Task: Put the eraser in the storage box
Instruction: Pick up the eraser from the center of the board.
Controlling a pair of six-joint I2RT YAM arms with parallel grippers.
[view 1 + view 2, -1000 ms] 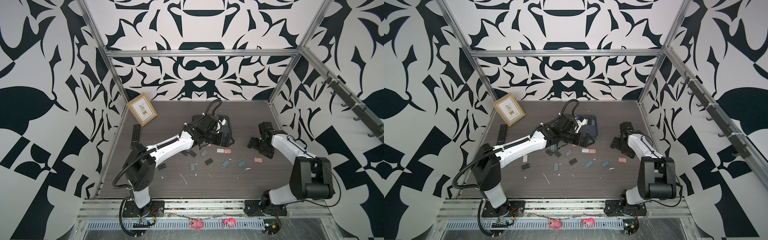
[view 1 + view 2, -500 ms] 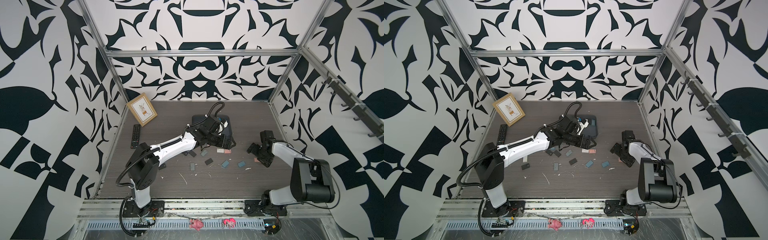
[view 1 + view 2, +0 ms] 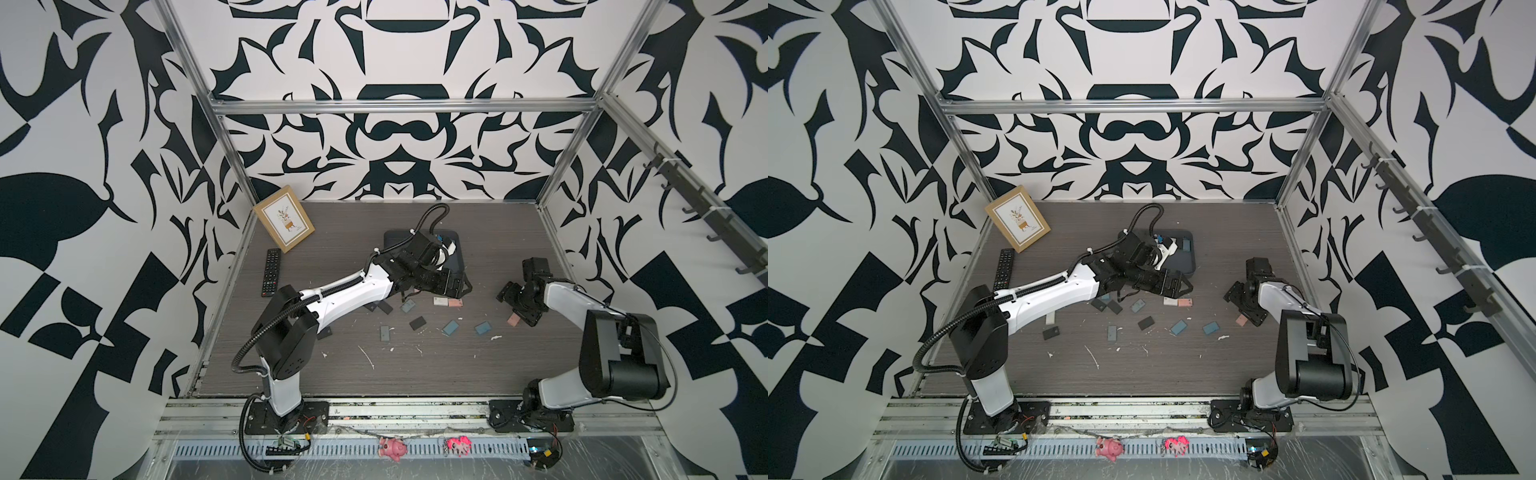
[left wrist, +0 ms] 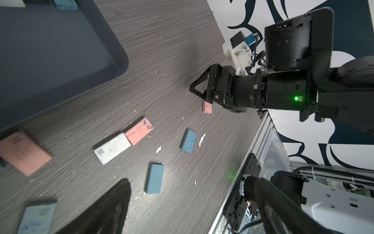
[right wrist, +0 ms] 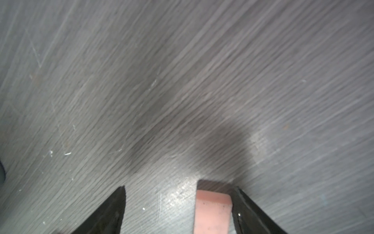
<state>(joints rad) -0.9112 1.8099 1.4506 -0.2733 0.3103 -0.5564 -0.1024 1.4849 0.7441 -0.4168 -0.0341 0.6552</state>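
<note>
The storage box [image 3: 459,262] is a shallow dark grey tray at the back middle of the table, seen in both top views [image 3: 1185,266] and in the left wrist view [image 4: 50,50]. A small pink eraser [image 3: 514,320] lies flat at the right. My right gripper [image 3: 519,313] is lowered over it, open. In the right wrist view the pink eraser [image 5: 212,212] rests against one finger, and a gap separates it from the other. My left gripper [image 3: 459,286] hovers open and empty just in front of the box.
Several erasers lie loose in front of the box: a white-and-pink pair [image 3: 446,302], blue ones [image 3: 450,328], black ones [image 3: 417,323]. A blue eraser [image 4: 64,4] lies in the box. A remote [image 3: 271,272] and a tan picture frame [image 3: 284,224] stand at the back left.
My right gripper has come forward and down onto the pink eraser, and its jaws have narrowed. My left gripper has barely moved at the box's front edge, still open.
</note>
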